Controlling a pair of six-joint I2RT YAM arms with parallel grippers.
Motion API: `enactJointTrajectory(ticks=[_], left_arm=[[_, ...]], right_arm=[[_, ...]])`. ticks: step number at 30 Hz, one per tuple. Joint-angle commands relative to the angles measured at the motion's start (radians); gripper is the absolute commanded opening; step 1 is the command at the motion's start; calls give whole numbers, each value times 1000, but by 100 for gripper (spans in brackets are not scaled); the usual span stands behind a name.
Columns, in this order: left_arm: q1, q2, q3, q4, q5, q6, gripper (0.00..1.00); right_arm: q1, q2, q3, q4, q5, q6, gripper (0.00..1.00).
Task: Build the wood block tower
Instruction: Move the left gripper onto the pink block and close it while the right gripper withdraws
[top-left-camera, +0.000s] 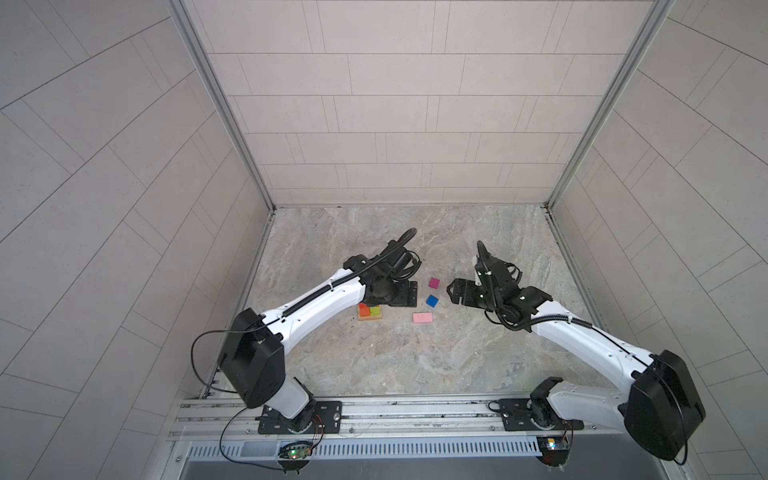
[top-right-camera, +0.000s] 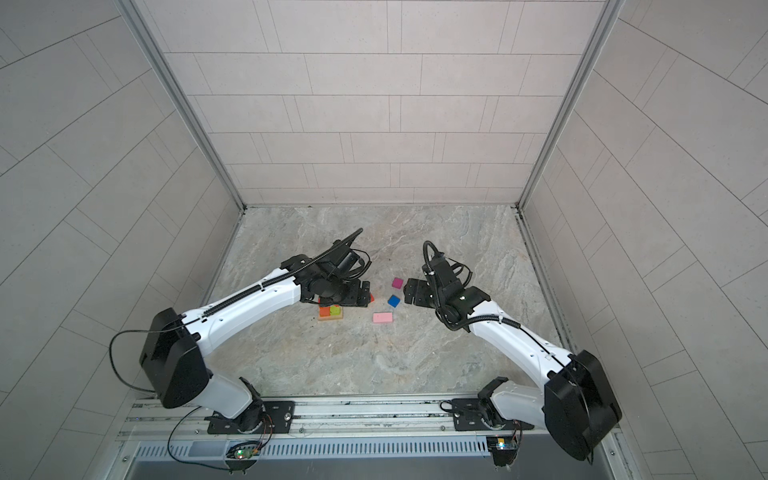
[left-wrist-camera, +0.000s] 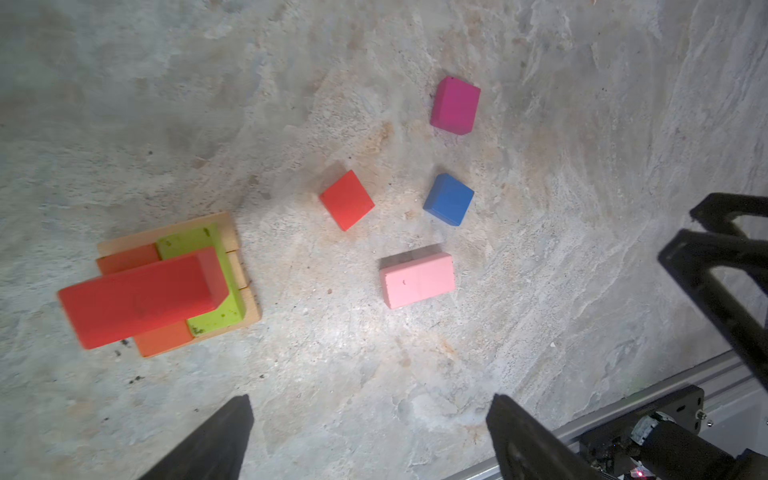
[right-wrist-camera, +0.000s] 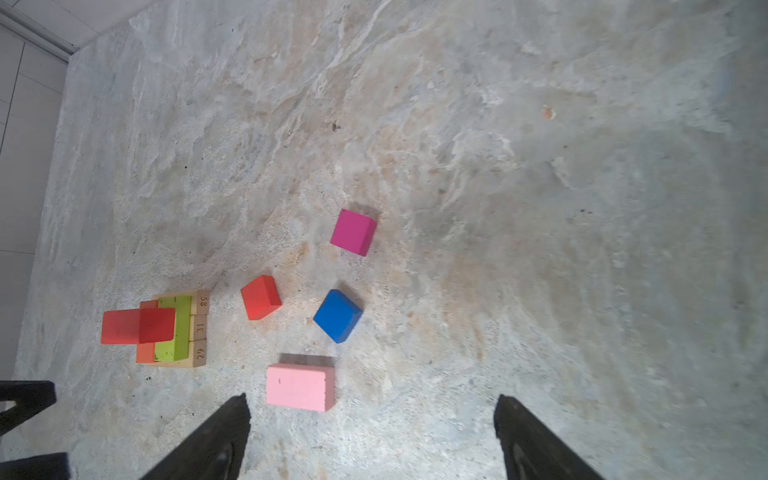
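Note:
The tower stands on three tan bars, with an orange oblong and a lime oblong on them and a red oblong across the top. In both top views it lies partly under my left arm. Loose on the floor are a red cube, a blue cube, a magenta cube and a pink oblong. My left gripper hangs open above bare floor beside the tower. My right gripper is open too, the pink oblong just off one fingertip.
Tiled walls close the marble floor on three sides. An aluminium rail carrying both arm bases runs along the front. My right gripper shows at the edge of the left wrist view, beyond the blue cube.

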Motion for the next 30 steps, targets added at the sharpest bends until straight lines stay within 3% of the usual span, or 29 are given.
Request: enactJointTrajectory(ticks=[1,13,30], left_arm=[[-39,56,22,64,-64,-67,96],[-128,295,117,130,-114,-167,92],[-170,430,181,73,-165,-178,91]], right_arm=[[-61,-67,-27,-22,-53,-71,94],[-186,-86,-25,-72,-231,-138,95],[-238,-105,-40,-82,-283,-157,95]])
